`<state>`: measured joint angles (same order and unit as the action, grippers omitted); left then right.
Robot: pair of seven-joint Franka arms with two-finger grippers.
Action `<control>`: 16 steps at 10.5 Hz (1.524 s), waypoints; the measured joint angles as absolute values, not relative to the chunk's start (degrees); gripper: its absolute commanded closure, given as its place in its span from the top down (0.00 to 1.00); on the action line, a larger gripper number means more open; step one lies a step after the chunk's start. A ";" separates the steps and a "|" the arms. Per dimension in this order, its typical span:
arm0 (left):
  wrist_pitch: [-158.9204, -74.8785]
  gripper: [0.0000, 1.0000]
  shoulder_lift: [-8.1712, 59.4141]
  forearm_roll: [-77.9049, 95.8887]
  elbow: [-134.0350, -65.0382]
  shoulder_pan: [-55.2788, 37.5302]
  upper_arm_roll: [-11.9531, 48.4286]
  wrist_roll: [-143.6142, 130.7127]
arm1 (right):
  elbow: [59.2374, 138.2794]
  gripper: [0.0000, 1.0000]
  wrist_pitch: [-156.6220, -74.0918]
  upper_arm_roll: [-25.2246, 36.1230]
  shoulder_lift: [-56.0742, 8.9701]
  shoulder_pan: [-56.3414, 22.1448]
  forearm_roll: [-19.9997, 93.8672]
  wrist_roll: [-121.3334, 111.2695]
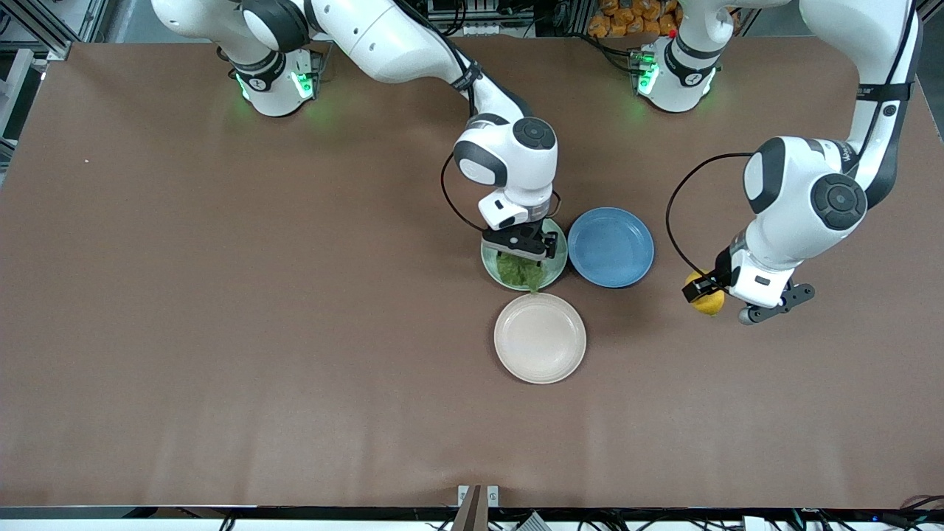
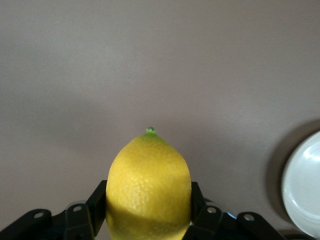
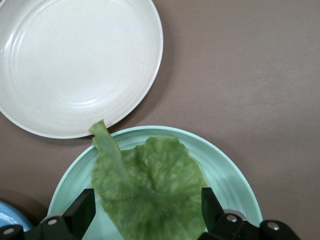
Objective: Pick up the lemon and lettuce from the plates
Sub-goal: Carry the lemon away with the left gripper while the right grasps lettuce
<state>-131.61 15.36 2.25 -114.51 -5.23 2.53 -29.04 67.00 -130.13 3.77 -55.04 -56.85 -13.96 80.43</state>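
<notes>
My left gripper (image 1: pixel 709 298) is shut on the yellow lemon (image 1: pixel 706 301) and holds it high over bare table toward the left arm's end; the lemon (image 2: pixel 148 187) sits between both black fingers (image 2: pixel 95 205) with its tip pointing away from the wrist. My right gripper (image 1: pixel 525 254) is open over the mint green plate (image 1: pixel 558 267), its fingers (image 3: pixel 82 210) spread either side of the green lettuce leaf (image 3: pixel 145 192) lying on that plate (image 3: pixel 225 170). The leaf also shows in the front view (image 1: pixel 520 271). The beige-white plate (image 1: pixel 540 337) lies empty, nearer the front camera.
A blue plate (image 1: pixel 611 246) lies empty beside the mint plate, toward the left arm's end. The beige-white plate shows in the right wrist view (image 3: pixel 75 60) and at the edge of the left wrist view (image 2: pixel 302 185). Brown table (image 1: pixel 221 295) all around.
</notes>
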 measured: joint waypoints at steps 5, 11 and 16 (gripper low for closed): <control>-131.67 0.00 20.57 2.15 -113.59 -0.13 2.34 -23.95 | 64.07 0.64 -132.11 3.79 -58.43 -57.30 -18.31 80.44; -132.34 0.99 27.62 -5.14 -109.87 3.65 2.16 -23.67 | 63.40 0.00 -133.68 3.83 -60.25 -57.40 -20.31 80.44; -132.36 1.00 28.70 -5.45 -108.46 4.25 2.55 -22.43 | 60.90 0.00 -128.86 3.32 -59.47 -57.38 -20.37 80.43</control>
<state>-132.36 28.70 -5.45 -108.46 4.25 2.55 -22.43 60.90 -128.86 3.32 -59.47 -57.38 -20.37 80.43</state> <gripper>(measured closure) 0.004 0.974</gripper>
